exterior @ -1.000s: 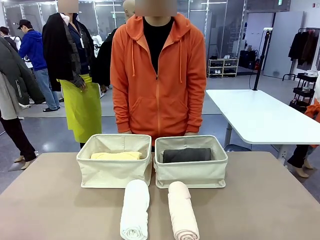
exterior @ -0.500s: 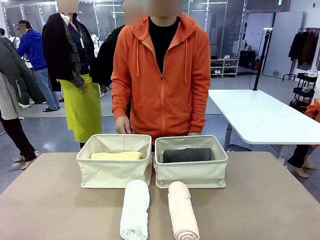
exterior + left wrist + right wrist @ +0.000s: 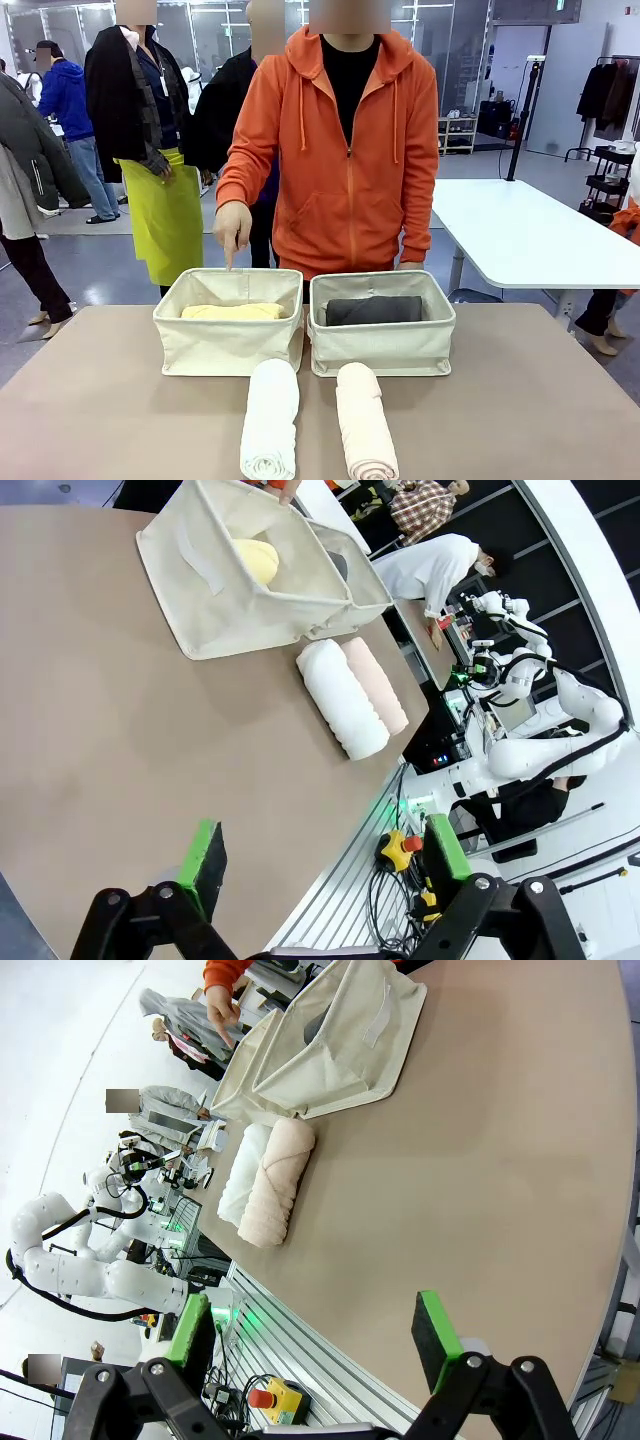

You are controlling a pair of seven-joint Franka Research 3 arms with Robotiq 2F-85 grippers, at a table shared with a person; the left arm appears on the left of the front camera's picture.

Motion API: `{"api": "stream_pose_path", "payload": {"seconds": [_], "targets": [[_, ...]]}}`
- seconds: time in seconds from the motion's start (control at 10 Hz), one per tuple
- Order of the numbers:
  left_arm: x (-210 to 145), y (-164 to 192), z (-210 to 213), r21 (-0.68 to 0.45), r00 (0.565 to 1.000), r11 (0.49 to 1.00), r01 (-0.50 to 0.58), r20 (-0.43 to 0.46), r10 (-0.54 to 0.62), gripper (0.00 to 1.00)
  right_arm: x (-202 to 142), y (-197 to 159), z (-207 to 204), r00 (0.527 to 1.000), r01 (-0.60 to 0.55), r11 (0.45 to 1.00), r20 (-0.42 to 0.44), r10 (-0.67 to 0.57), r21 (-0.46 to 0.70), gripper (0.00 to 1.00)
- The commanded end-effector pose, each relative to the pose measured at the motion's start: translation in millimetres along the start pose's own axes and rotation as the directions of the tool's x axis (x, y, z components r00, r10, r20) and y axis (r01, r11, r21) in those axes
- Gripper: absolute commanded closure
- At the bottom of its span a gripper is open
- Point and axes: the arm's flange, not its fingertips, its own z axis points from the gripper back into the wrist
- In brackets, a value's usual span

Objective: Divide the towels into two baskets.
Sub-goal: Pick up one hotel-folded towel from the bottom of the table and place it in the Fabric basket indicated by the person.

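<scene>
Left gripper (image 3: 320, 830) jaws wide apart, nothing between; right gripper (image 3: 310, 1310) same; pale yellow towel (image 3: 232, 312) in left basket (image 3: 228, 345); dark grey towel (image 3: 373, 310) in right basket (image 3: 382, 350); white towel (image 3: 270, 418) and pink-beige towel (image 3: 364, 425) side by side on table (image 3: 520, 400), just before baskets; person's hand (image 3: 232, 225) points down at left basket's far rim.

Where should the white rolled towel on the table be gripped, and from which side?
Grip the white towel across its middle from straight above, jaws straddling its width. It lies flat as a long soft roll, so a mid-length hold likely limits sagging. The pink-beige towel lies close on its right, leaving little room for that jaw.
</scene>
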Motion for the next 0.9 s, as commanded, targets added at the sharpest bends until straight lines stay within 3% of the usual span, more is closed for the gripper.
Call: {"api": "stream_pose_path", "payload": {"seconds": [0.0, 0.8], "targets": [[-1.9, -6.3, 1.3, 0.0, 1.0, 1.0, -0.016, 0.005, 0.016, 0.0, -0.2, 2.4, 2.2, 1.0, -0.005, 1.0, -0.005, 0.005, 0.001, 0.0], [0.0, 0.0, 0.0, 0.0, 1.0, 1.0, 0.0, 0.0, 0.0, 0.0, -0.2, 2.4, 2.2, 1.0, -0.005, 1.0, -0.005, 0.005, 0.001, 0.0]]}}
